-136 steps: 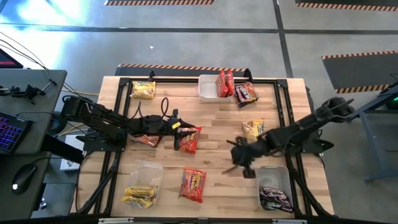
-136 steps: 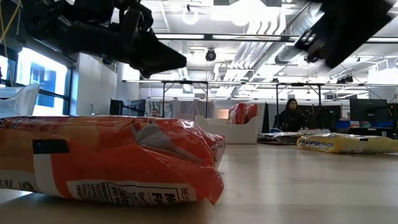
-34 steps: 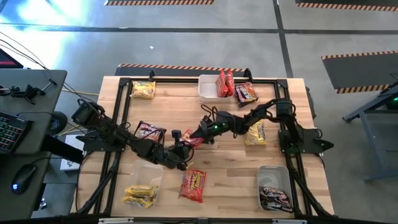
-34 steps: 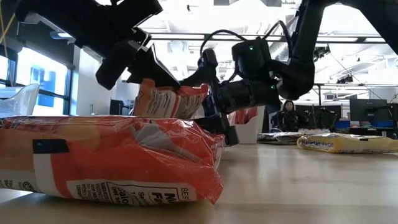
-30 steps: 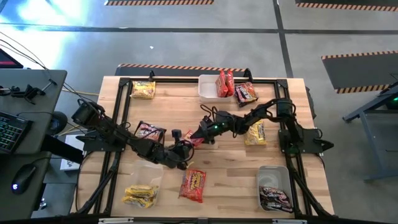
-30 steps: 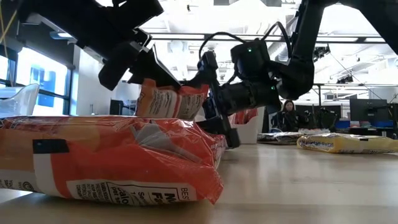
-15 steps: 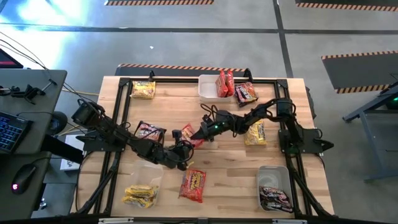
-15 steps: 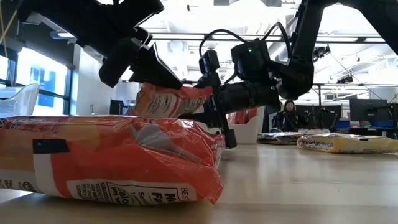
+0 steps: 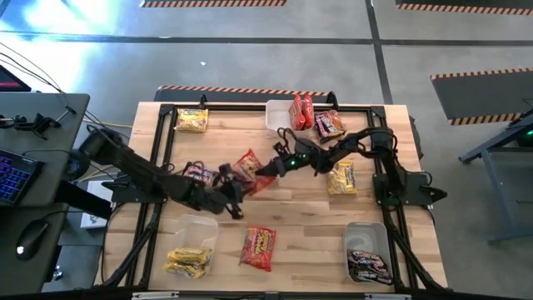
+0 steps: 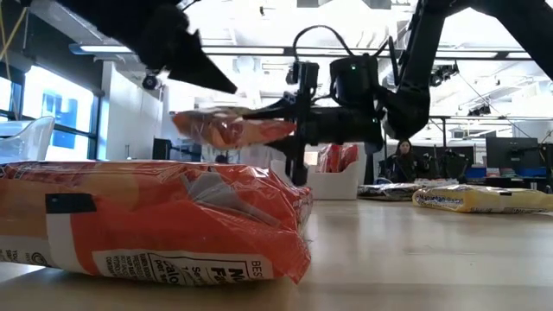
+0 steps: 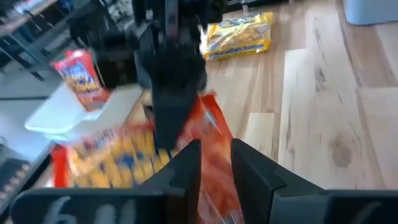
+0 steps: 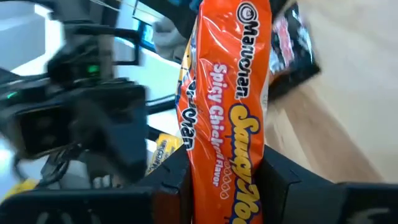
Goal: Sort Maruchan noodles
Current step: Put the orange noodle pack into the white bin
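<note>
Mid-transfer of one orange packet [image 9: 249, 167] of noodles, held above the middle of the table [image 9: 275, 225]. Right gripper [image 9: 268, 171] clamped on the packet's right end; seen in the right wrist view with the wrapper [image 12: 225, 118] squeezed between both fingers, and in the low view hanging level in the air [image 10: 229, 126] clear of the tabletop. Left gripper [image 9: 235, 197] just near-left of the packet, no contact visible; fingers parted in the left wrist view, with the orange wrapper [image 11: 214, 155] showing beyond them.

Judged as a handover just finished, or a carry about to begin. Next move likely calls for swinging the packet toward the white tub [image 9: 279, 117] at the far edge, where other red-orange packets [image 9: 301, 111] stand against its right side, then parting the fingers over it. Needs clearance from the left arm and a steady grip on slippery, crinkly plastic.

Right arm stretched long and low from its base at the right toward centre, wrist roughly level. Left arm reaching from the left edge, forearm low over the wood.

Elsewhere:
- a yellow packet [image 9: 191, 121] at the far left
- a yellow packet [image 9: 341, 177] right of centre
- a dark packet [image 9: 329, 125] by the white tub
- an orange packet [image 9: 259, 248] near the front edge
- clear tubs at near left [image 9: 191, 247] and near right [image 9: 366, 250]
</note>
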Tool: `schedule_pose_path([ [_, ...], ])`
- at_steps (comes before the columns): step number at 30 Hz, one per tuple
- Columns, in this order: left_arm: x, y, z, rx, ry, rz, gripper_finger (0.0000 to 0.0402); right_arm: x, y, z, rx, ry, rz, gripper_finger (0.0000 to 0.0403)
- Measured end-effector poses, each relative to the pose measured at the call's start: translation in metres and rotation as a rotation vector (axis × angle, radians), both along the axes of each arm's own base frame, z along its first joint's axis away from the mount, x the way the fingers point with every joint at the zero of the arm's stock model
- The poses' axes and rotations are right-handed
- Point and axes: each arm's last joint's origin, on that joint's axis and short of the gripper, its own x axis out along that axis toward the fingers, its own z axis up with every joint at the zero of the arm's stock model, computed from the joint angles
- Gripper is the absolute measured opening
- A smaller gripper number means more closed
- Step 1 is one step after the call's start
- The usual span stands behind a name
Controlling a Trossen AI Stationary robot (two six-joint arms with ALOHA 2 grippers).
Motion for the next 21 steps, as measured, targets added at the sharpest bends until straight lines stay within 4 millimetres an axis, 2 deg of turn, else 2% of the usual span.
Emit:
schedule_pose_path([
  [3,-0.014,0.011,-0.005,-0.077,-0.077,-0.011,0.0076,-0.004,-0.012,0.014,-0.057,-0.043,-0.014,0.0102],
  [6,-0.029,0.024,-0.006,-0.138,-0.227,-0.017,0.0061,-0.009,-0.026,0.033,-0.114,-0.07,-0.051,0.0102],
  [10,-0.048,0.041,-0.002,-0.171,-0.458,-0.072,0.0037,-0.022,-0.041,0.069,-0.216,-0.086,-0.102,0.0102],
  [13,-0.062,0.056,0.002,-0.16,-0.587,-0.088,0.0021,-0.033,-0.05,0.103,-0.311,-0.033,-0.159,0.0102],
  [16,-0.071,0.07,0.001,-0.161,-0.644,-0.051,0.0008,-0.043,-0.056,0.143,-0.442,0.126,-0.265,0.0102],
  [21,-0.08,0.083,-0.006,-0.209,-0.661,0.014,0.0001,-0.059,-0.066,0.198,-0.597,0.667,-0.553,0.0102],
])
